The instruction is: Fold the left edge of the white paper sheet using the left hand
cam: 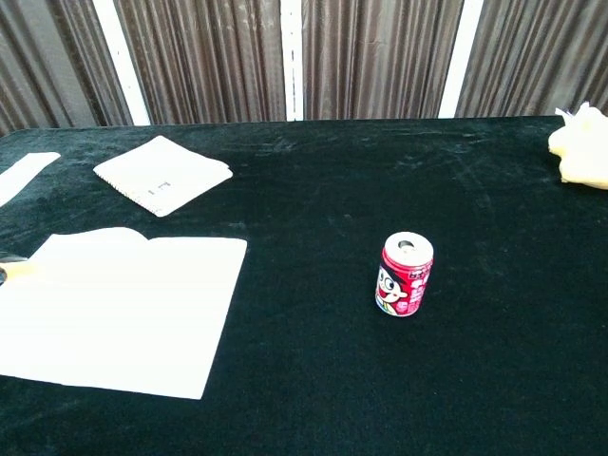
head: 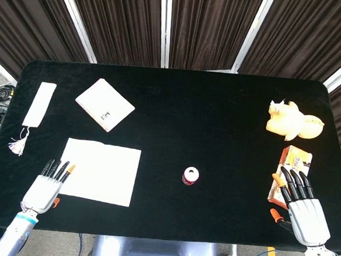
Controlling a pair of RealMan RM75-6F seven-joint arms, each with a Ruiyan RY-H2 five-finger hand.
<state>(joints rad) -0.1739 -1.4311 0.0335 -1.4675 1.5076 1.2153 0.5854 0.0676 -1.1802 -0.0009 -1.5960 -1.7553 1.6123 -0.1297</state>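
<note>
The white paper sheet point(head: 100, 171) lies flat on the black table at the front left, also seen in the chest view as the white paper sheet point(cam: 119, 304). My left hand point(head: 45, 188) is at the sheet's near left corner, fingers straight and apart, their tips over the sheet's left edge; it holds nothing. In the chest view only one fingertip point(cam: 13, 270) of it shows at the left border. My right hand point(head: 301, 208) rests open at the front right, fingers spread, next to an orange box point(head: 291, 165).
A white spiral notebook and a white bookmark with a tassel point(head: 36, 109) lie at the back left. A small red can point(head: 190, 176) stands mid-table. A yellow plush toy point(head: 291, 121) sits at the right.
</note>
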